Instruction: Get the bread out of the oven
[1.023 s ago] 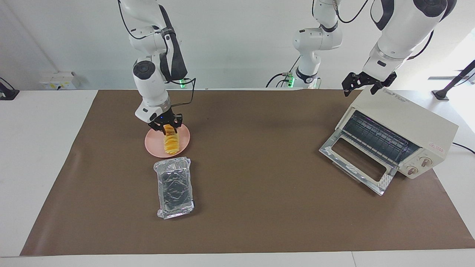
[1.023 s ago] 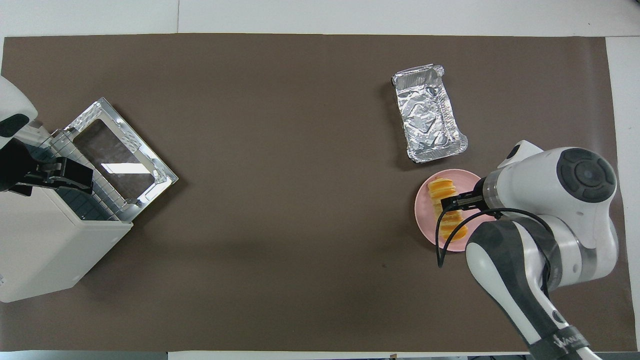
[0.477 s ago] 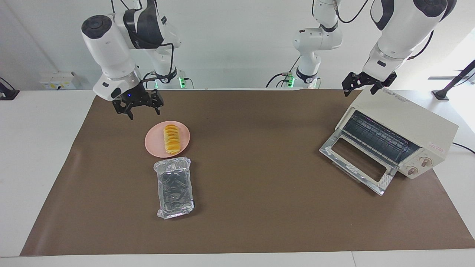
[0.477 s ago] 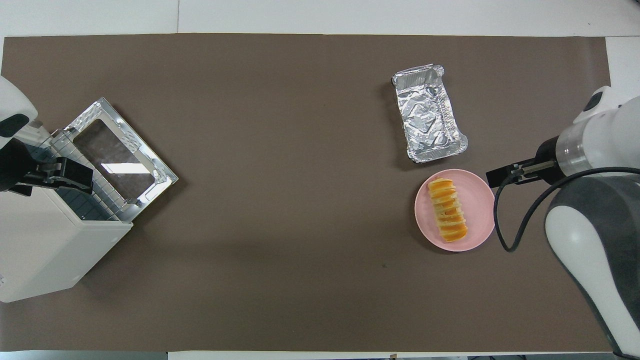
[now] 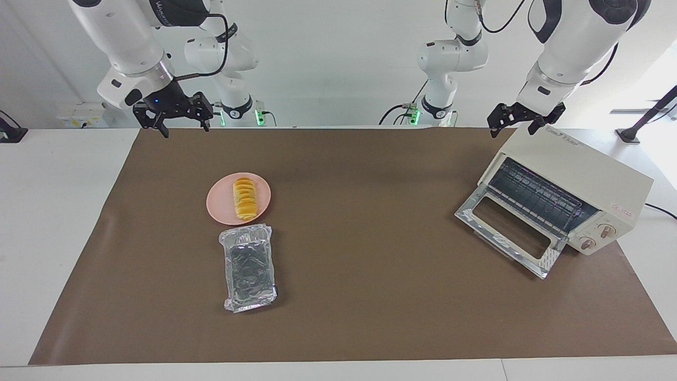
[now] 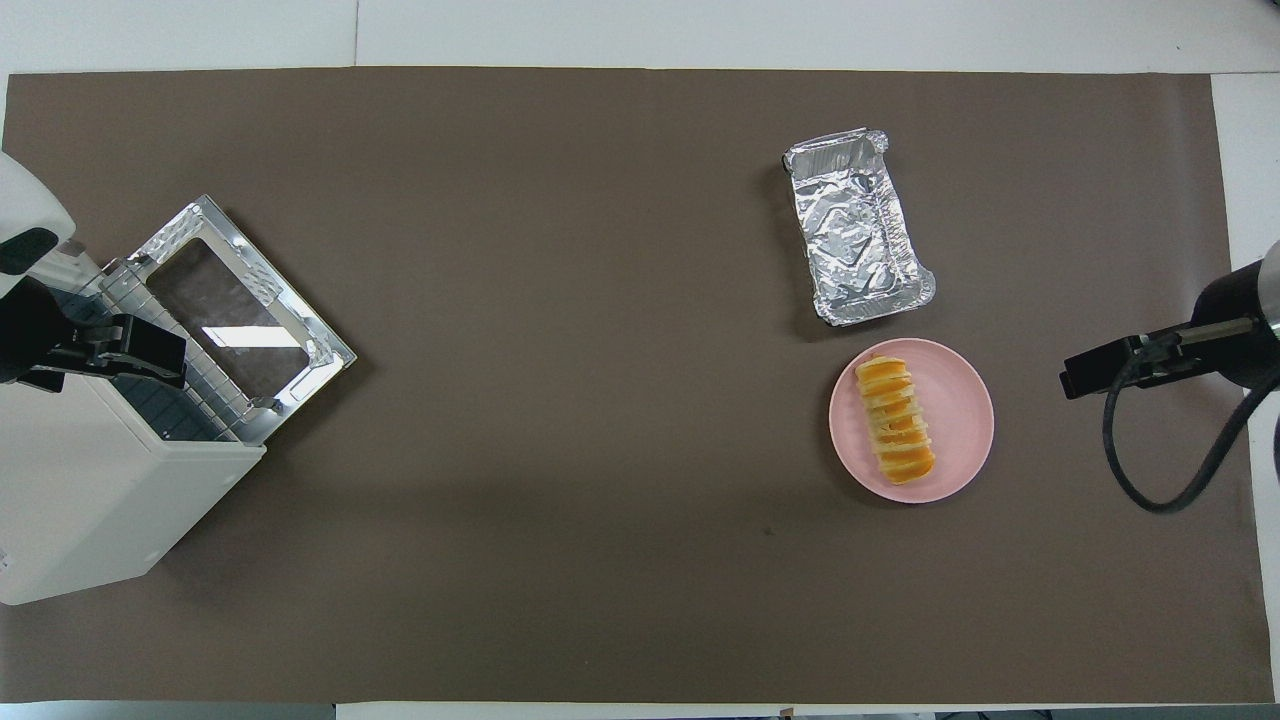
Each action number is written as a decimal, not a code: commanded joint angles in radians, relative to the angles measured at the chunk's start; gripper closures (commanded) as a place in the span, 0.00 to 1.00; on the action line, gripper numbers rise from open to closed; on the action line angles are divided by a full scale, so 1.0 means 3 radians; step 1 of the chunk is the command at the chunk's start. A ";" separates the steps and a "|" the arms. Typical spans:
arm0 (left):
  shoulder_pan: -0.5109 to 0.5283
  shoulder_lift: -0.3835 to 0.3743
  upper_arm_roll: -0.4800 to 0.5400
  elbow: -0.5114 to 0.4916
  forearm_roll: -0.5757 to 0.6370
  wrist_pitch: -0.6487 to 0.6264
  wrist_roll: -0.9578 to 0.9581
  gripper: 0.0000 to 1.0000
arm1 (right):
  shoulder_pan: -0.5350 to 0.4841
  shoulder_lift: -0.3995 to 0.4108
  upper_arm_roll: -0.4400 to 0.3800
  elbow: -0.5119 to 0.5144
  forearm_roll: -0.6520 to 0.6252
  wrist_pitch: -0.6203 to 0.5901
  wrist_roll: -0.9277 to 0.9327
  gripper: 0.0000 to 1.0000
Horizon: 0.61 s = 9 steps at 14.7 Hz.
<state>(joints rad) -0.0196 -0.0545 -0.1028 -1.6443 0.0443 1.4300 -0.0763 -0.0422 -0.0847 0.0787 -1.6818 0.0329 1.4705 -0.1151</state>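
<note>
The bread [image 5: 244, 198], a ridged golden-yellow loaf, lies on a round pink plate [image 5: 217, 205] toward the right arm's end of the table; it also shows in the overhead view [image 6: 897, 420]. My right gripper [image 5: 182, 124] is open and empty, raised over the mat's edge, apart from the plate [image 6: 962, 410]. The cream-white oven [image 5: 576, 174] stands at the left arm's end with its glass door [image 5: 505, 227] dropped open and its rack bare. My left gripper [image 5: 515, 126] is open and empty, hovering over the oven's top [image 6: 90, 500].
A crinkled silver foil tray [image 5: 248, 267] lies beside the plate, farther from the robots; it also shows in the overhead view [image 6: 858, 225]. A brown mat [image 5: 370, 296] covers the table. The oven's two knobs [image 5: 597, 236] face away from the robots.
My right gripper let go of the bread on the plate, then rose and drew back toward its own end of the table. The left arm has not moved.
</note>
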 commanded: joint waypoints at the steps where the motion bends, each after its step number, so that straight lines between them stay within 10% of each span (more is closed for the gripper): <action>1: 0.0045 -0.0084 -0.0015 -0.0067 -0.0050 0.0019 0.0019 0.00 | -0.0069 0.0098 0.0034 0.0084 0.0028 0.0118 -0.0071 0.00; 9: 0.0045 -0.0084 -0.0015 -0.0072 -0.0050 0.0024 0.0019 0.00 | -0.0100 0.0073 0.0024 -0.0085 0.0023 0.0319 -0.0066 0.00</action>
<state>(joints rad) -0.0196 -0.0545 -0.1028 -1.6443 0.0443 1.4300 -0.0763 -0.0480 -0.0522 0.0776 -1.6930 0.0327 1.5719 -0.1151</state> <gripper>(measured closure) 0.000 0.000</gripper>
